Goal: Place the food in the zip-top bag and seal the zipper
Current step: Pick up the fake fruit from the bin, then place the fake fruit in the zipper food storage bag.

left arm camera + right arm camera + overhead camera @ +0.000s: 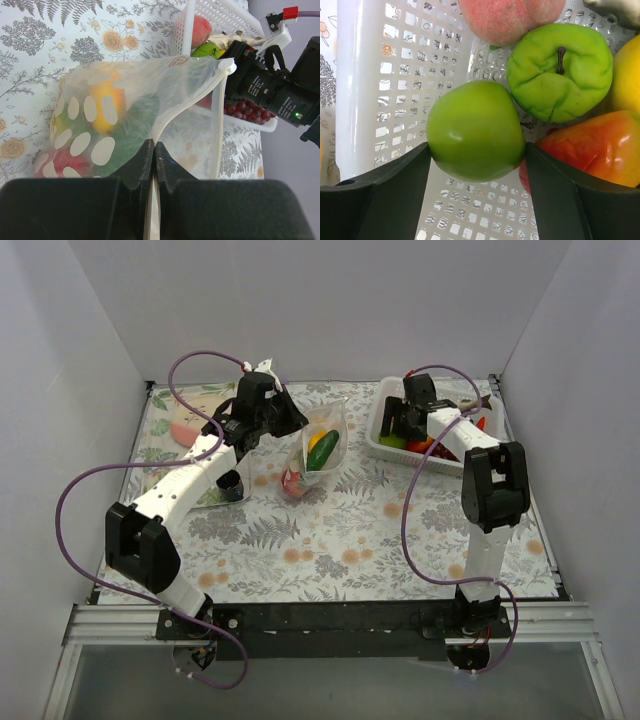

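The clear polka-dot zip-top bag hangs at the table's middle back, and my left gripper is shut on its upper edge. In the left wrist view the bag holds a yellow-orange piece, a green piece and a red piece. Its zipper runs straight down the right side, and my left gripper pinches the film. My right gripper is inside the white basket. In the right wrist view it is shut on a smooth green apple.
The basket also holds a wrinkled green fruit, a peach, a red-orange fruit and a yellow one. A pink item lies at the back left. White walls enclose the floral mat.
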`<state>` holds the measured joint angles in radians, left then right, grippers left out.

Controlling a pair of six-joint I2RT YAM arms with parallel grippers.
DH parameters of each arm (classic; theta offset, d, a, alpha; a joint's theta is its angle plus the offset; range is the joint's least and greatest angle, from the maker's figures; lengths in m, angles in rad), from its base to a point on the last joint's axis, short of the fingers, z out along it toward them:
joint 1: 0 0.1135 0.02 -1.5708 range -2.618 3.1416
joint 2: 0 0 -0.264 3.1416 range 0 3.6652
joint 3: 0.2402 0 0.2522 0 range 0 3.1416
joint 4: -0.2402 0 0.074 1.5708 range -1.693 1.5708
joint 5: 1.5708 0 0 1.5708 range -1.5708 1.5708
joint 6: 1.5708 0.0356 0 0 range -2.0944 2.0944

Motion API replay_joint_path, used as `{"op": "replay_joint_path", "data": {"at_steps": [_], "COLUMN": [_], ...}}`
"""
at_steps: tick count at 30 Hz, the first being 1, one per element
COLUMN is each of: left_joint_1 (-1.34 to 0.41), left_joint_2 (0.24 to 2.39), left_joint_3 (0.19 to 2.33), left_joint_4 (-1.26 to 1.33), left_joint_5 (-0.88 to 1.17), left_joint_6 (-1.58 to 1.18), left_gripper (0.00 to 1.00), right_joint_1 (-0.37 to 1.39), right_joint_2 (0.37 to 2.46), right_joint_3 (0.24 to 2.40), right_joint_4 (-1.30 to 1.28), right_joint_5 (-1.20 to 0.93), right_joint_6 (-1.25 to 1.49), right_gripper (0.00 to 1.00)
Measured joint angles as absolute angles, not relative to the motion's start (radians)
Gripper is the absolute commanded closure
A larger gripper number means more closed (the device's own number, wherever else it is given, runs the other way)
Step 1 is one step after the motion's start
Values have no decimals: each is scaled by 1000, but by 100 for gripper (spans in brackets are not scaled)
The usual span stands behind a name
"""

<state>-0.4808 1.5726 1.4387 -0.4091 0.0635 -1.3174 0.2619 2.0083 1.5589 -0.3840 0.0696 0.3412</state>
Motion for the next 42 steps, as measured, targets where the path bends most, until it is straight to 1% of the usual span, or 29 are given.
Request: {"op": "replay_joint_path", "data": {"at_steps": [1,6,8,13,27,31,36,42], "left_joint_1": [-481,-481,-481,-481,-481,-481,-481,-481], "left_joint_2": [1573,1573,1573,1573,1579,1590,1598,1598], "left_joint_3": [1439,1439,1439,1438,1438,1438,1438,1438], "left_joint_4": [-409,-409,-409,-409,-401,-387,-382,-381], "left_joint_5": [64,64,64,64,67,71,72,72], "left_joint_6": [-1318,-1318,-1318,-1321,-1328,-1333,-1335,-1335], "left_gripper": [100,100,100,100,100,100,100,100], "right_joint_1": [262,264,264,264,265,283,388,596], "right_joint_2": [2003,1956,1921,1828,1679,1641,1604,1596], "right_joint_3": [1555,1530,1520,1518,1522,1562,1626,1700], "right_joint_4": [-384,-395,-397,-398,-457,-482,-511,-526], "right_joint_5": [71,81,86,103,109,108,122,133], "right_joint_6": [341,341,341,341,338,337,338,345], "right_gripper": [63,65,69,72,72,72,73,71]}}
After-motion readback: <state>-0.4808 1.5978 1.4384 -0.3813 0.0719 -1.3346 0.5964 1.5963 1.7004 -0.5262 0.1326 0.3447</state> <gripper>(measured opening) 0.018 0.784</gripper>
